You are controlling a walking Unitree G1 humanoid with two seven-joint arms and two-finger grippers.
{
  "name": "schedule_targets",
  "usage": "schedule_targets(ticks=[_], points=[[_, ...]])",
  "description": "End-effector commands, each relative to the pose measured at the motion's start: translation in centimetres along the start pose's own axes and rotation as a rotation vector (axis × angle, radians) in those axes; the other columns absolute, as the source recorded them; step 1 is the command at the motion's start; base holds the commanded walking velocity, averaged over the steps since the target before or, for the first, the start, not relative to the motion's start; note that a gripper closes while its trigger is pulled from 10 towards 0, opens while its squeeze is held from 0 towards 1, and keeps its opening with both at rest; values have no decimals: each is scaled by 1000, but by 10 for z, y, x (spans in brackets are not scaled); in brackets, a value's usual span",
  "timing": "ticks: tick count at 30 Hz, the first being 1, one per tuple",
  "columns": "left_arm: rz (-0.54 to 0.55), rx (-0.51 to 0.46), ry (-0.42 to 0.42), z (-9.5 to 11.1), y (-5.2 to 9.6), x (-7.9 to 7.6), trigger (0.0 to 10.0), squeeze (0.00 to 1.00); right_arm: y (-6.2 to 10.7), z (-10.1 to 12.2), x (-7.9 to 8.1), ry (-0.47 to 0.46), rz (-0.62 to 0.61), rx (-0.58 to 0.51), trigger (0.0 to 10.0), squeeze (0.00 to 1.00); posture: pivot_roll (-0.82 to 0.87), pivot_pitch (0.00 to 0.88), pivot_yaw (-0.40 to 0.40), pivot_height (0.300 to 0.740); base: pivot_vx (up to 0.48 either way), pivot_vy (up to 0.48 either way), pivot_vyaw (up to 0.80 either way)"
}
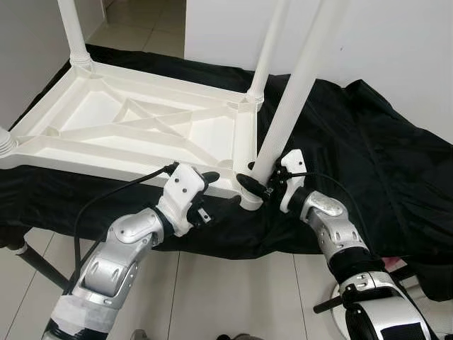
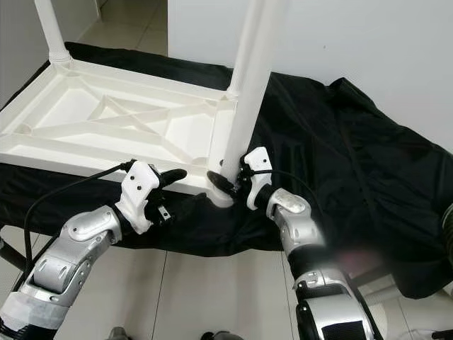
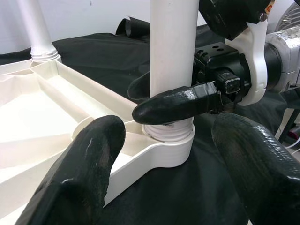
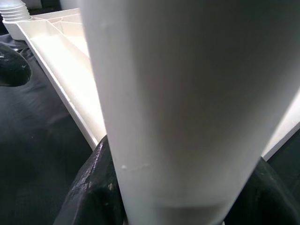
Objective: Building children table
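The white table top (image 1: 134, 127) lies upside down on a black cloth (image 1: 368, 156). Legs already stand in its two far corners. At the corner nearest the robot, the right hand (image 1: 263, 183) pinches a white leg (image 1: 294, 92) low down, just above the round socket (image 3: 166, 145). The left hand (image 1: 205, 195) waits beside that same corner with its fingers (image 3: 75, 173) spread wide, holding nothing. The plastic leg looks light, stiff and smooth, so it might slip. A good place to hold it is low, close to the socket, to keep it straight.
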State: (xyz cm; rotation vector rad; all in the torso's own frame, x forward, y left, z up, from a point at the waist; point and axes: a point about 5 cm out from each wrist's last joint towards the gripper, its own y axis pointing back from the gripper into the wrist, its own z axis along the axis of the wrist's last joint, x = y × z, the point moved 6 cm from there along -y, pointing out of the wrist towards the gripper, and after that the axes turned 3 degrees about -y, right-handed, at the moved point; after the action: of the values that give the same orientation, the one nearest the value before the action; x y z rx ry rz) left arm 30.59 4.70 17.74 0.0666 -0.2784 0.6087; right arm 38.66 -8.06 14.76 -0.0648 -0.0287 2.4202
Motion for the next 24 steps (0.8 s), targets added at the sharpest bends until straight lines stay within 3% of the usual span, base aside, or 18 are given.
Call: schedule_targets(ticks=[1, 2, 10, 18, 19, 22, 24], points=[[-29, -2, -4, 1, -1, -8, 10000, 0, 6, -18, 2, -36, 15, 61, 4549, 0, 97, 97, -148, 740, 0, 0, 0], [-32, -1, -3, 1, -1, -8, 10000, 0, 7, -17, 1, -53, 11, 49, 10000, 0, 93, 99, -148, 740, 0, 0, 0], [-39, 0, 0, 1, -2, -10, 10000, 0, 10, -12, -1, -93, -26, 7, 10000, 0, 86, 106, -148, 740, 0, 0, 0], [-48, 5, 6, -1, -1, -12, 10000, 0, 13, -12, -9, -44, -219, 1, 10000, 0, 78, 112, -141, 740, 0, 0, 0], [-48, 5, 6, -1, -1, -12, 10000, 0, 13, -12, -9, -44, -219, 1, 10000, 0, 78, 112, -141, 740, 0, 0, 0], [-57, 9, 8, -1, -1, -13, 10000, 0, 14, -14, -12, -87, -409, -5, 10000, 0, 76, 115, -137, 740, 0, 0, 0], [-57, 9, 8, -1, -1, -13, 10000, 0, 14, -14, -12, -87, -409, -5, 10000, 0, 76, 115, -137, 740, 0, 0, 0]])
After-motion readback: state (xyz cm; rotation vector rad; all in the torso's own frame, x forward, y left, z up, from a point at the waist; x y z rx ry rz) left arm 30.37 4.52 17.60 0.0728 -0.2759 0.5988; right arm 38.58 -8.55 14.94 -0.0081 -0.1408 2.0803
